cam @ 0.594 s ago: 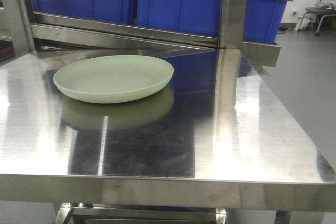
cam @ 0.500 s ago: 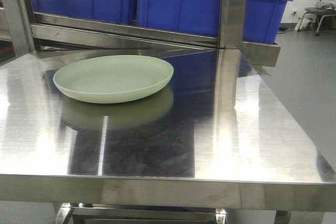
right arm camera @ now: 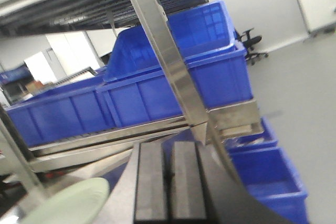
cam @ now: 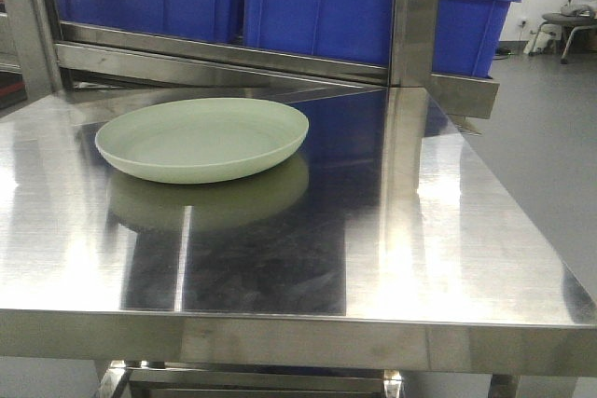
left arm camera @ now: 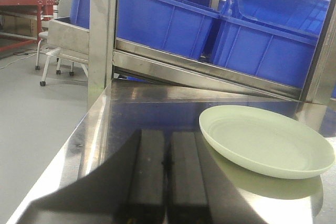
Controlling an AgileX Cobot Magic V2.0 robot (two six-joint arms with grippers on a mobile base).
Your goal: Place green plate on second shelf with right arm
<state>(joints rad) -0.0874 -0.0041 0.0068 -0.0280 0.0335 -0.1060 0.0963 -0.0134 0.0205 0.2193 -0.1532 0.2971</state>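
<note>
1. One green plate (cam: 201, 140) lies flat and right way up on the steel table top (cam: 466, 230). It sits left of the middle and toward the back edge, and its reflection shows in the metal just in front of it.
2. Behind the plate a shelf rail (cam: 224, 53) of steel runs across. Several blue bins (cam: 317, 6) sit side by side on it, above the level of the plate.
3. Right of the plate, an upright post (cam: 410, 16) rises at the back of the table, in front of the bins.
4. Far off to the right, a chair (cam: 567, 23) stands on the grey floor near the wall.
5. Seen from the left wrist, the left gripper (left arm camera: 168, 136) has its two fingers drawn together with only a thin seam between them, clasping nothing. It sits well above the table top, and the plate lies ahead and to its right, apart from it.
6. Seen from the right wrist, the right gripper (right arm camera: 169, 148) is clenched the same way and is empty. The view is tilted. The plate's rim shows at the lower left, apart from the fingers, and a post slants across with blue bins beyond.
</note>
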